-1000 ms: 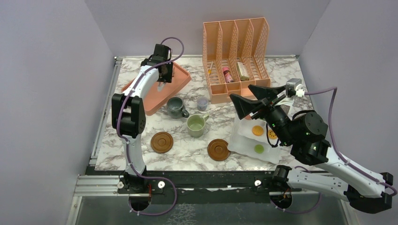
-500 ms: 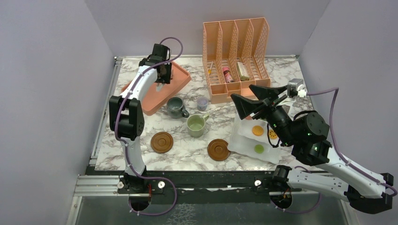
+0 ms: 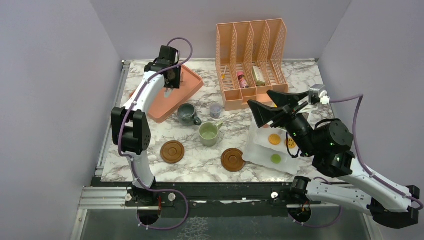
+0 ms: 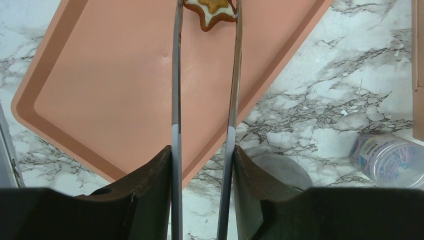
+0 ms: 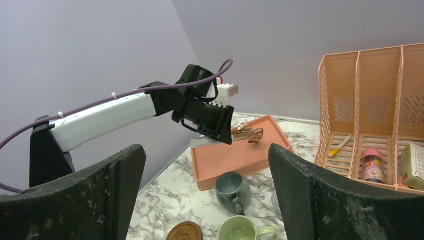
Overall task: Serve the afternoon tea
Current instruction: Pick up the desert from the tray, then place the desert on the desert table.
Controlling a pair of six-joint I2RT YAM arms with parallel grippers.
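My left gripper (image 3: 171, 80) is shut on metal tongs (image 4: 176, 100) over the pink tray (image 3: 161, 105). The tong tips pinch a star cookie (image 4: 210, 10), which also shows in the right wrist view (image 5: 254, 135), held above the tray floor. The grey-blue mug (image 3: 186, 114) and pale green mug (image 3: 208, 133) stand mid-table. Two brown coasters (image 3: 172, 151) (image 3: 232, 159) lie nearer the front. My right gripper (image 3: 270, 107) is open and empty, raised over a white plate (image 3: 260, 150) holding an orange cookie (image 3: 273, 139) and a green cookie (image 3: 275, 158).
A pink file organiser (image 3: 252, 60) stands at the back, with a pink bottle (image 3: 242, 79) and small items inside. A tiny lilac cup (image 3: 215, 110) sits in front of it. Purple walls close in on both sides.
My left gripper has shifted a little toward the far left over the tray, still holding the tongs and star cookie. The right arm has barely moved.
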